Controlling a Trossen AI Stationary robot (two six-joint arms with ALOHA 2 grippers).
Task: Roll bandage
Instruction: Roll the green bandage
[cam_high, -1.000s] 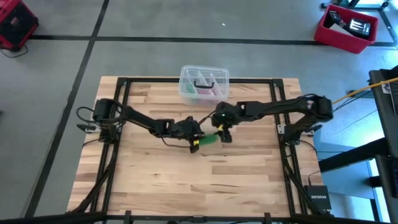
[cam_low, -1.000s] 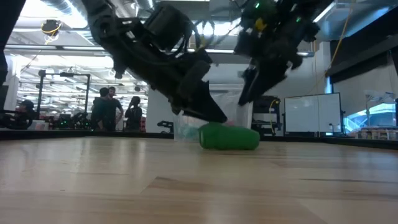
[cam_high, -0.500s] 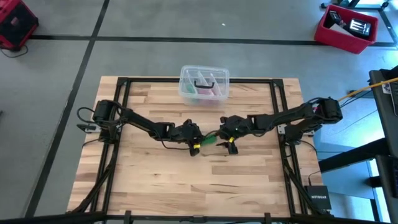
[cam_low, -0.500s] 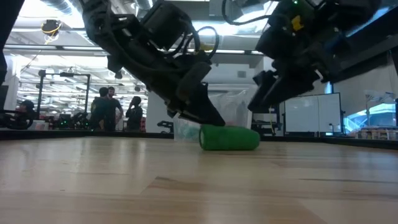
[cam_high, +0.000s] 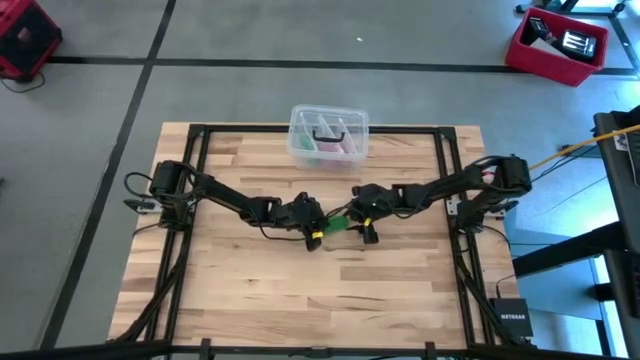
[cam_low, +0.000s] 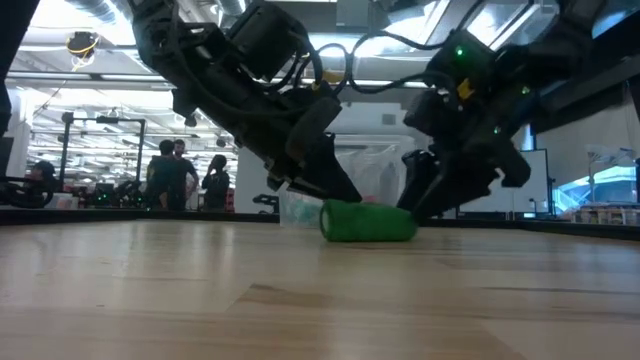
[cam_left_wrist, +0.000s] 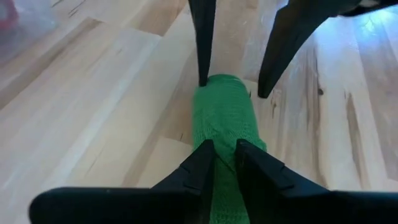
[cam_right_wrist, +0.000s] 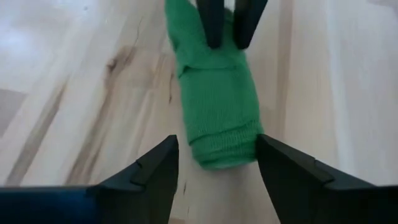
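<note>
You had the left pincer (cam_left_wrist: 224, 163) nipping one end of the rolled green bandage (cam_left_wrist: 225, 118) on the surface (cam_high: 250, 270), while the right pincer (cam_right_wrist: 214, 163) straddled the other end, open

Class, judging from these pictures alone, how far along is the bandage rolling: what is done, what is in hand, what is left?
Done: the bandage already lies as a compact green roll on the table. In hand: the left gripper pinches one end, while the right gripper straddles the other end, fingers open. Left: probably only tidying that end and letting go; no loose tail shows.
</note>
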